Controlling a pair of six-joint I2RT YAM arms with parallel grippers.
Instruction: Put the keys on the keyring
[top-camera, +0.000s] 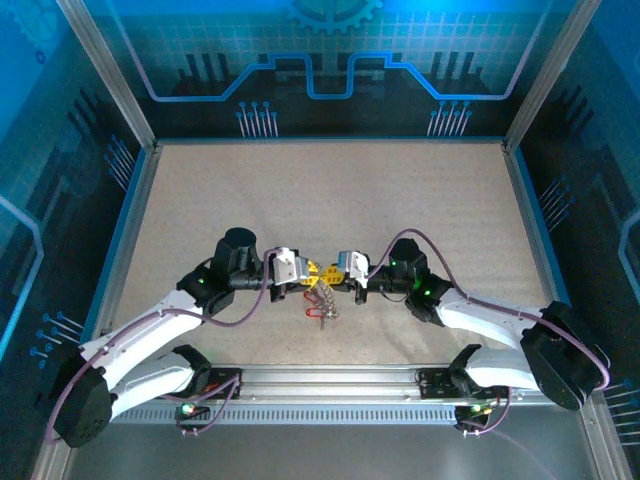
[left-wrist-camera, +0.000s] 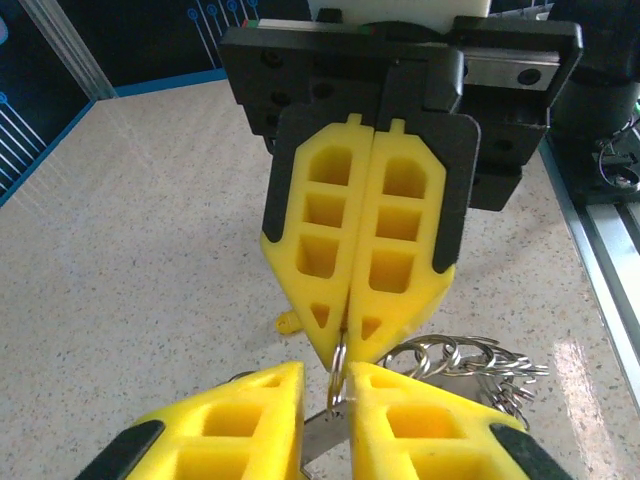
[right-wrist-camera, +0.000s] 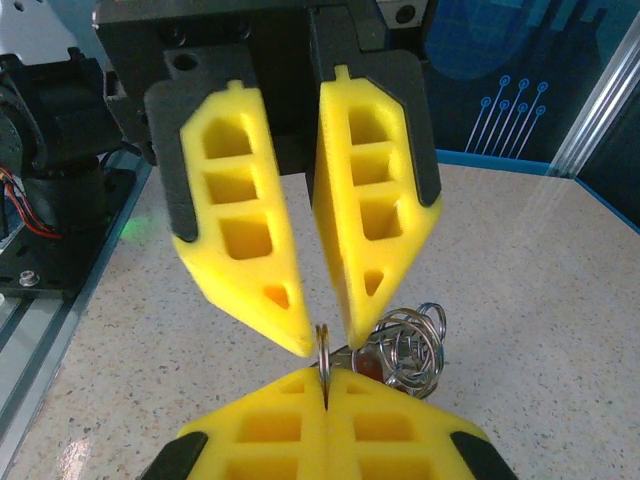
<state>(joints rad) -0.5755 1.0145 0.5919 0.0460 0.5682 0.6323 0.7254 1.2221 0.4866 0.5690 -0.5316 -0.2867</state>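
Observation:
Both grippers meet tip to tip over the middle of the table. My right gripper (top-camera: 329, 273) (right-wrist-camera: 326, 378) is shut on the keyring (right-wrist-camera: 323, 350) (left-wrist-camera: 337, 385), a thin metal ring seen edge-on. My left gripper (top-camera: 314, 272) (left-wrist-camera: 325, 372) faces it with its jaws a little apart, and the ring's free side stands in that gap. Below hangs a bunch of small silvery rings (left-wrist-camera: 470, 360) (right-wrist-camera: 410, 345) with a red-headed key (top-camera: 317, 313) (right-wrist-camera: 372, 365). A key blade (left-wrist-camera: 320, 435) shows under my left fingers. A yellow key head (left-wrist-camera: 288, 322) lies on the table behind the right gripper.
The speckled beige table (top-camera: 330, 200) has a blue rim and dark printed walls around it. An aluminium rail (top-camera: 330, 385) with the arm bases runs along the near edge. Bare tabletop stretches to the far side and both sides of the grippers.

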